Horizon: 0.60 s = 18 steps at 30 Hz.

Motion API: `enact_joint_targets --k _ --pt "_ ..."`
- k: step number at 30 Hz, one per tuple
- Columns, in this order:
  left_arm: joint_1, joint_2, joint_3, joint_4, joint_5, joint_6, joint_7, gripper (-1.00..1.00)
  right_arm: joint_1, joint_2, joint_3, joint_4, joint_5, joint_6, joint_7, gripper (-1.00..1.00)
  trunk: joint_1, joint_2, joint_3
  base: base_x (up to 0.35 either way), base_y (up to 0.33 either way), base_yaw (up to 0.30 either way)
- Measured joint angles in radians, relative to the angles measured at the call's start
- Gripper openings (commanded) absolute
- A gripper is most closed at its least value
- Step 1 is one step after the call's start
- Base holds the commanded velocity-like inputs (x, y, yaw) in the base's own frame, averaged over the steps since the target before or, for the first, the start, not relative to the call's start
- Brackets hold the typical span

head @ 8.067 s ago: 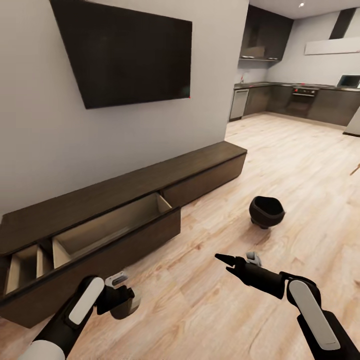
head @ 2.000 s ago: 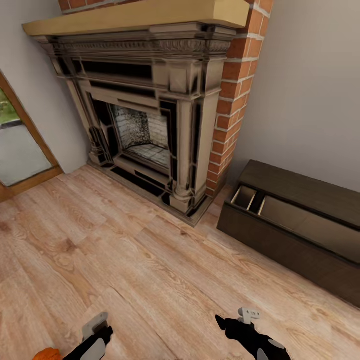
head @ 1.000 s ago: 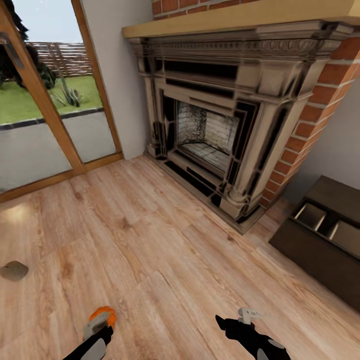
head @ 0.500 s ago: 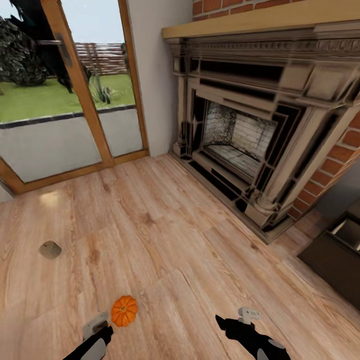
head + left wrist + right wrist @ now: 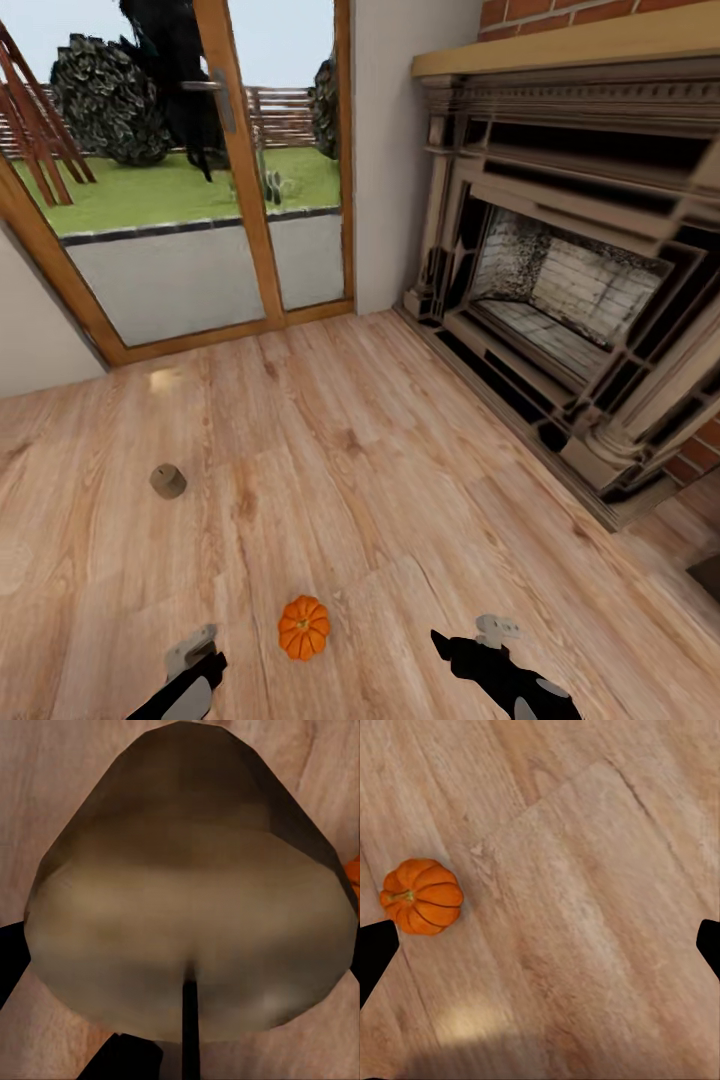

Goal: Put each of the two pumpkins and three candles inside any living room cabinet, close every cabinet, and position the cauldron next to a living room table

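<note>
View swung left, one pumpkin, one candle

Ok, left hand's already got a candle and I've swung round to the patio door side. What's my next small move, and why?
Probably keep turning left, arms still, to bring the open right gripper nearer the pumpkin. It sits on the wood floor between the two grippers, close ahead, and the right wrist view shows it just beside the fingertips. The left gripper is full, with a candle in its jaws; a second candle lies farther off.
</note>
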Motion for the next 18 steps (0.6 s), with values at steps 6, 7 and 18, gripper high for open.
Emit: enact_joint_targets --k 6,7,18 --pt "0.000 0.000 -0.001 0.000 0.000 0.000 0.000 -1.00 0.000 0.000 0.000 0.000 0.000 0.000 0.001 1.00 0.000 0.000 0.000 0.172 0.254 0.291" --pt "0.000 0.000 -0.001 0.000 0.000 0.001 0.000 -1.00 0.000 0.000 0.000 0.000 0.000 0.000 0.001 1.00 0.000 0.000 0.000 0.172 0.255 0.291" --pt "0.000 0.000 -0.001 0.000 -0.001 0.000 0.000 -1.00 0.000 0.000 0.000 0.000 0.000 0.000 0.003 1.00 0.000 0.000 0.000 0.179 0.138 0.291"
